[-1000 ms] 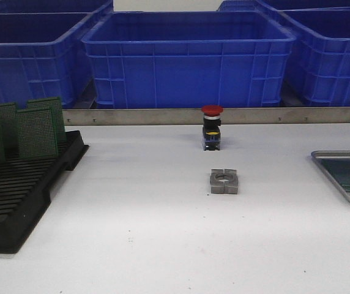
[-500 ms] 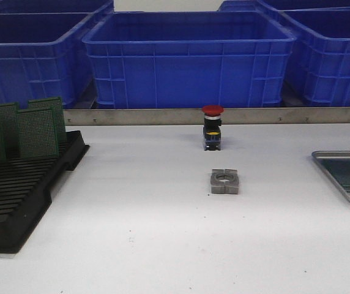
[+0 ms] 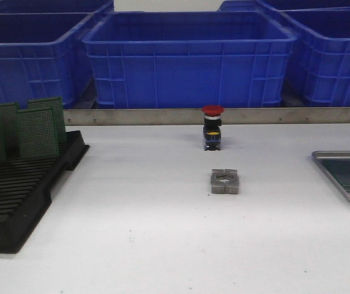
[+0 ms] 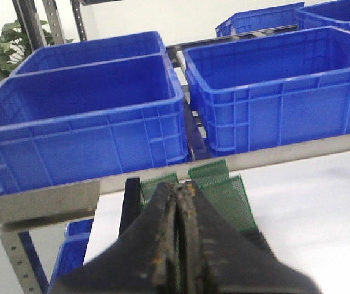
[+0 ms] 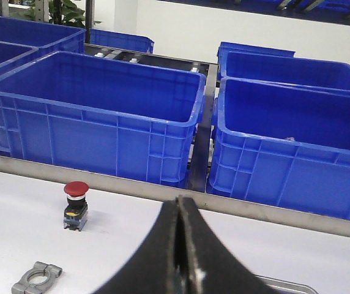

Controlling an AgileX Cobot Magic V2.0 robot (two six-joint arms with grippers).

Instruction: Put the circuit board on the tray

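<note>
so far the job looks barely begun, or between rounds. neither arm shows in the front view. the left tool (image 4: 178, 245) sits with its two fingers pressed together and nothing between them, looking over the black slotted rack (image 3: 22, 190) at the left of the table (image 3: 163, 245). the right tool (image 5: 180, 257) is likewise closed on nothing, with the red-capped push button (image 5: 76, 205) and the grey split clamp block (image 5: 37, 277) ahead of it on the white top.

the circuit boards (image 3: 37, 131) stand upright in the rack's far slots, several of them, one behind another: green, rectangular, thin, covered in a fine grid of dots. they look light and stiff, and an edge grip would suit them, i'd judge.

the tray (image 3: 346, 177) lies at the far right edge of the table, well apart from the rack and cut off by the picture. its floor shows something dark green inside the silver rim; that may be a board already laid there, but i cannot tell for sure.

what is left, as i read it, is the whole carry: pick a board from the rack and bring it across to the tray.
</note>
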